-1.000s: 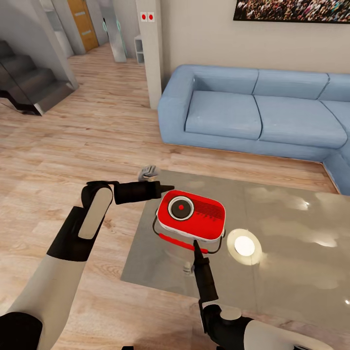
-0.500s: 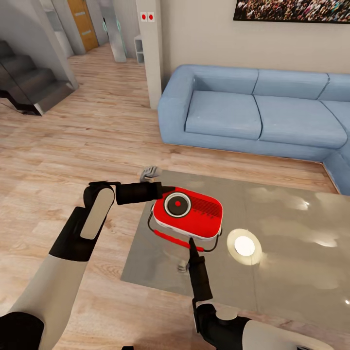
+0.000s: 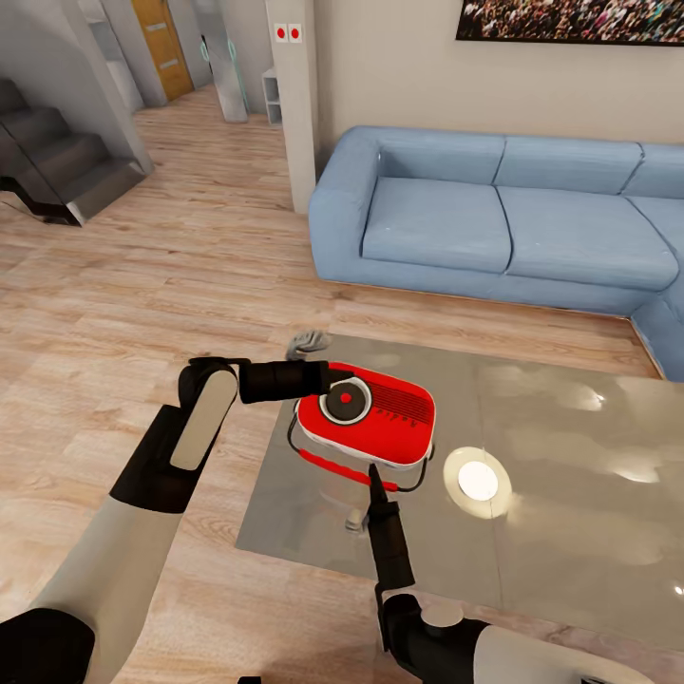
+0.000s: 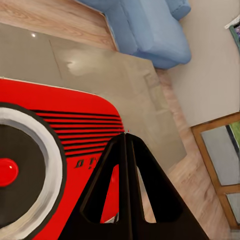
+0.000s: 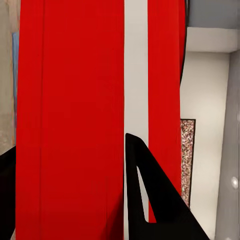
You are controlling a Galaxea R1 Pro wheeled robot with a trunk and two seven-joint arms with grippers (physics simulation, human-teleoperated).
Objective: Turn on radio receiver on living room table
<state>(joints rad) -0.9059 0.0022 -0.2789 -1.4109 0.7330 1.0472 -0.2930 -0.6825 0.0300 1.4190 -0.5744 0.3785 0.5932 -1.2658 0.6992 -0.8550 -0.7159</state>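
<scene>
Flat, radio receiver (image 3: pixel 369 424) dial-up, lengthwise above table (image 3: pixel 570 494)

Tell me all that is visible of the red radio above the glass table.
The radio receiver is a glossy red box with rounded corners, held in the right gripper above the table's left end. Its top shows a round dial with white ring and red centre, and a dark slatted grille. White trim runs along its side; a thin black handle loops below. The left gripper meets its dial edge.
</scene>
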